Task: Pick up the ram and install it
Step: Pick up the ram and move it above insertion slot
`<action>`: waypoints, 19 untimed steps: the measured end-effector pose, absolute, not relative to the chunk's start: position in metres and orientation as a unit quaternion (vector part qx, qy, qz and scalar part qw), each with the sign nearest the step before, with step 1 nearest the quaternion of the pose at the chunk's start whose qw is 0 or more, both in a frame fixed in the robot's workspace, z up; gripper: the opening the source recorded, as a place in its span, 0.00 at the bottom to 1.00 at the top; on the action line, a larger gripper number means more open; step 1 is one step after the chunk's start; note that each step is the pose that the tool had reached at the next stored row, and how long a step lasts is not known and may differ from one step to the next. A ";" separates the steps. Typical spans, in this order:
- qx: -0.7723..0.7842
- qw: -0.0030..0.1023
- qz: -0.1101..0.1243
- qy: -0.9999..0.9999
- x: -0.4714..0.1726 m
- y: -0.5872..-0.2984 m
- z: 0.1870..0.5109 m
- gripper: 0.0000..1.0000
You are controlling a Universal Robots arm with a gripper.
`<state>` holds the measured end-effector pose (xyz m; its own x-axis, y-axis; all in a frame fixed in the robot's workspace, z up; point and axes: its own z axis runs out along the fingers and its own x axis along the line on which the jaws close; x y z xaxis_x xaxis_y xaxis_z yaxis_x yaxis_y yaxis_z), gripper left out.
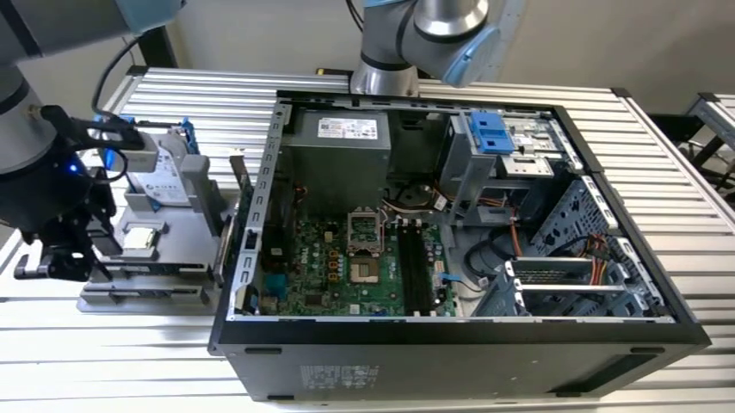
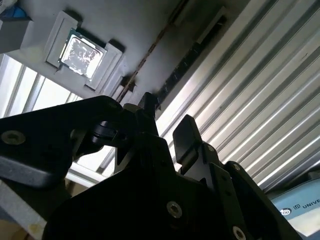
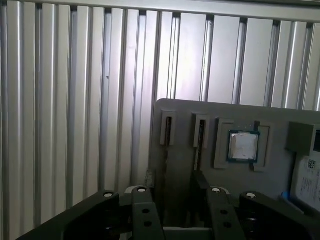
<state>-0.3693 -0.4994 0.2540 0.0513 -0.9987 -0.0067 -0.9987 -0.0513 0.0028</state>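
My gripper (image 1: 52, 262) hangs over the near end of a grey parts holder (image 1: 172, 258) at the exterior view's left, beside the open computer case. Its fingers (image 3: 150, 200) stand apart with bare holder plate between them, so it is open and holds nothing. In the second wrist view a thin dark strip, seemingly the ram (image 2: 150, 50) seen edge-on, runs along a slot in the holder up to one fingertip (image 2: 147, 107). A second, notched slot (image 2: 192, 60) lies parallel beside it. The motherboard's long black memory slots (image 1: 411, 258) sit inside the case.
A small square silver chip (image 3: 243, 146) rests in a pocket of the holder, and a silver hard drive (image 1: 161, 176) stands at its far end. The case wall (image 1: 258, 215) rises close beside the holder. Ribbed metal table (image 1: 206, 95) surrounds everything.
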 end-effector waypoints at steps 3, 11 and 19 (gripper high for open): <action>-0.725 0.001 0.003 0.689 -0.369 -0.501 0.249 1.00; -0.720 0.001 0.003 0.694 -0.366 -0.501 0.240 1.00; -0.714 0.001 0.003 0.701 -0.365 -0.501 0.232 1.00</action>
